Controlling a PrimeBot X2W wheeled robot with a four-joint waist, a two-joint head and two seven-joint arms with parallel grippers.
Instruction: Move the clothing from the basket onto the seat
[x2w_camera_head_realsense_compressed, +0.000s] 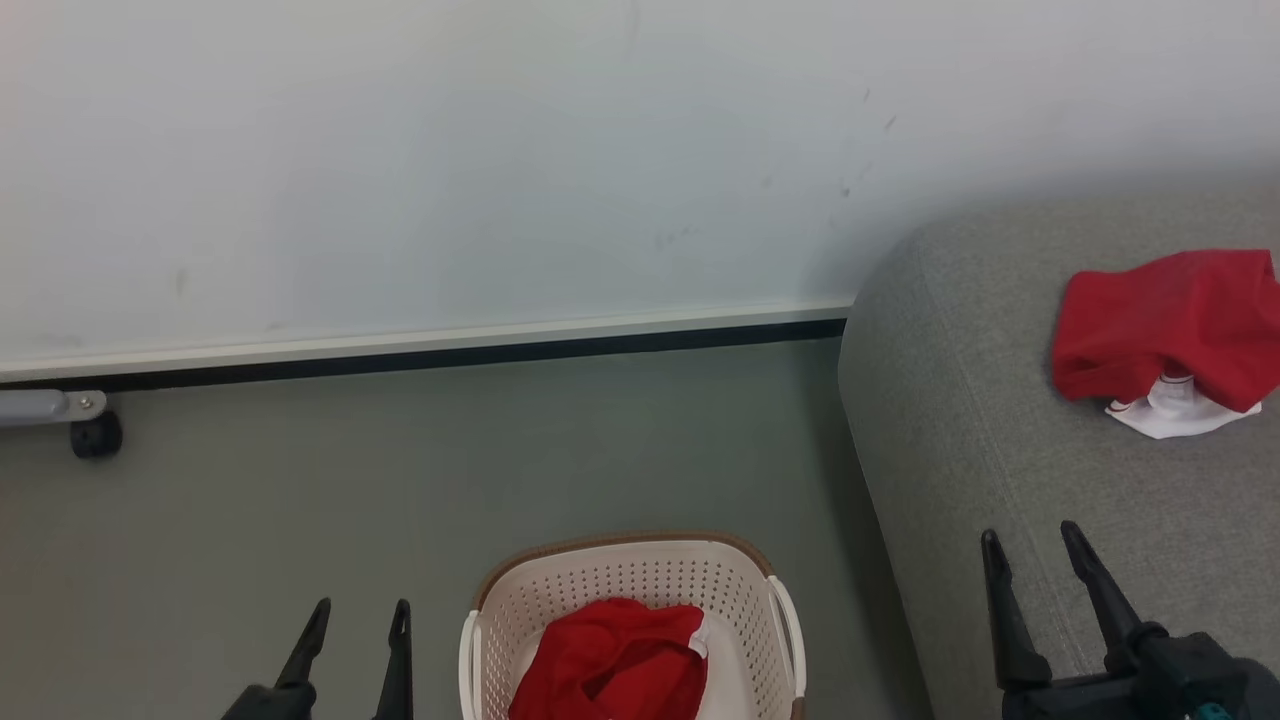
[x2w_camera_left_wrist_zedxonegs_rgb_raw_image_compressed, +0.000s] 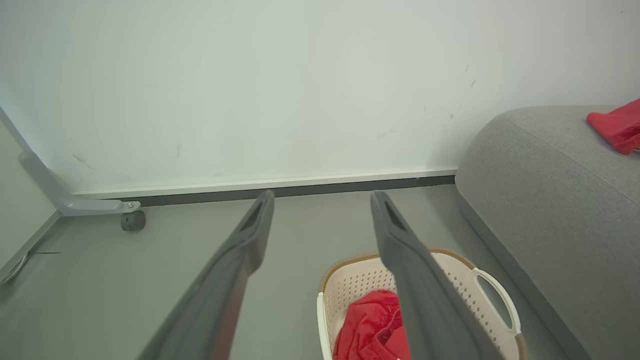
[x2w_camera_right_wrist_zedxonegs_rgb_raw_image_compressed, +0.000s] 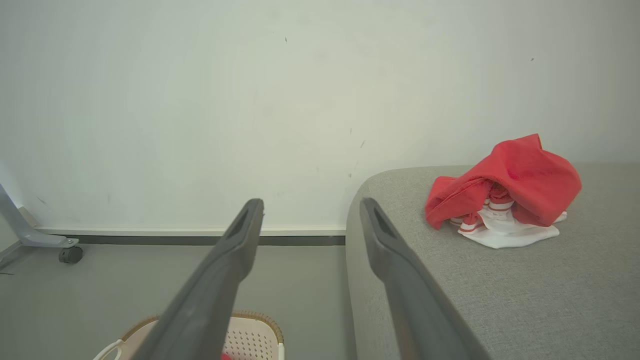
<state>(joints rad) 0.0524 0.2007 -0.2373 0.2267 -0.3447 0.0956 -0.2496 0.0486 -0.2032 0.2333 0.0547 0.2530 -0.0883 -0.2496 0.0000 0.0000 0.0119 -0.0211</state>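
Basket (x2w_camera_head_realsense_compressed: 620, 575) holds red clothing (x2w_camera_head_realsense_compressed: 615, 665); second garment (x2w_camera_head_realsense_compressed: 1165, 335) on seat (x2w_camera_head_realsense_compressed: 960, 450); left gripper (x2w_camera_head_realsense_compressed: 362, 606), right gripper (x2w_camera_head_realsense_compressed: 1030, 532) spread wide, empty.

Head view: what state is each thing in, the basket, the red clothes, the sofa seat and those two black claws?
seat: one piece of clothing lies on it.
garment on the seat: bunched up, red over white, not held.
basket: upright beside the seat, not yet emptied.
garment in the basket: crumpled, red, not held.
left gripper: open, empty.
right gripper: open, empty.
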